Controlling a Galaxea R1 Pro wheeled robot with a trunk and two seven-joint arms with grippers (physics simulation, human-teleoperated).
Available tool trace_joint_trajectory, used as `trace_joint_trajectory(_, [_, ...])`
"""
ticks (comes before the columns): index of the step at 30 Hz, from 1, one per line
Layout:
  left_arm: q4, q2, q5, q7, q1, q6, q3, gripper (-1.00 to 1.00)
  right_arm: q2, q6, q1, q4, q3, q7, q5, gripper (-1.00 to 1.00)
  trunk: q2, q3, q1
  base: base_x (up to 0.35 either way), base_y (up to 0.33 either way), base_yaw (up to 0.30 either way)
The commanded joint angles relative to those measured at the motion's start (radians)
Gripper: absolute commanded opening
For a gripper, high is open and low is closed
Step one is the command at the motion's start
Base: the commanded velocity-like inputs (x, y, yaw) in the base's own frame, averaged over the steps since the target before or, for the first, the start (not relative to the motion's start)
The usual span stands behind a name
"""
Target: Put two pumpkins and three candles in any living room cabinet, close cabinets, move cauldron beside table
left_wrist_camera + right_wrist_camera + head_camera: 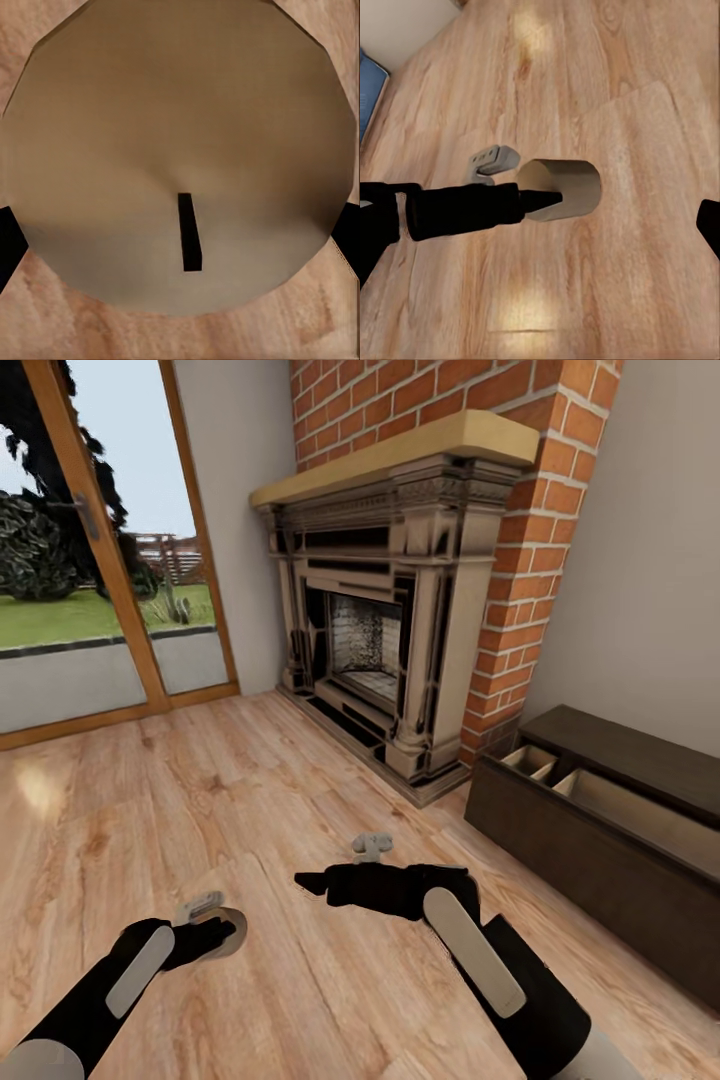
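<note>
A beige cylindrical candle (232, 937) with a black wick (189, 232) is held low over the wood floor, with my left gripper (215, 932) shut on it. In the left wrist view its round top (180, 135) sits between the black fingers (7, 241). The right wrist view shows the same candle (566, 189) at the tip of my left arm (457, 210). My right gripper (370, 847) hovers open over the floor with nothing between its fingers. The dark-brown cabinet (590, 860) stands at the right with a drawer (625, 805) pulled open, pale inside.
An ornate stone fireplace (385, 630) in a brick chimney stands ahead. A glass patio door (90, 550) is at the left. Bare wood floor (200, 800) lies between me and both.
</note>
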Motion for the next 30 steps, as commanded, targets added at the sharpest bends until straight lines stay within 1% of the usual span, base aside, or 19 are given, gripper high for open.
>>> trace_joint_trajectory(1, [-0.002,0.001,0.010,0.010,0.000,0.001,-0.004,-1.00,0.000,0.001,-0.001,-0.001,-0.002,-0.010,-0.030,1.00,0.000,0.002,-0.001,0.000,0.000,-0.178])
trace_joint_trajectory(3, [-0.002,0.001,0.011,0.010,0.000,0.001,-0.004,-1.00,0.000,0.001,-0.001,-0.001,-0.005,-0.010,-0.066,1.00,0.000,0.007,-0.002,0.000,0.000,-0.178])
trace_joint_trajectory(4, [-0.002,0.001,0.011,0.010,0.000,0.001,-0.004,-1.00,0.000,0.001,-0.001,-0.001,-0.005,-0.010,-0.077,1.00,0.001,0.009,-0.002,0.000,0.000,-0.178])
trace_joint_trajectory(8, [-0.002,0.000,0.011,0.010,0.000,0.001,-0.005,-1.00,0.000,0.000,-0.001,0.002,-0.007,-0.010,-0.094,1.00,0.001,0.020,-0.004,0.000,0.000,-0.178])
trace_joint_trajectory(21, [-0.002,0.001,0.011,0.010,0.000,0.001,-0.006,-1.00,0.000,0.000,-0.001,0.012,-0.008,-0.010,-0.097,1.00,0.001,0.003,-0.004,0.000,0.000,-0.178])
trace_joint_trajectory(30, [-0.002,0.001,0.011,0.010,0.000,0.001,-0.006,-1.00,0.000,0.000,-0.001,0.013,-0.008,-0.010,-0.099,1.00,0.004,0.026,-0.008,0.000,0.000,-0.184])
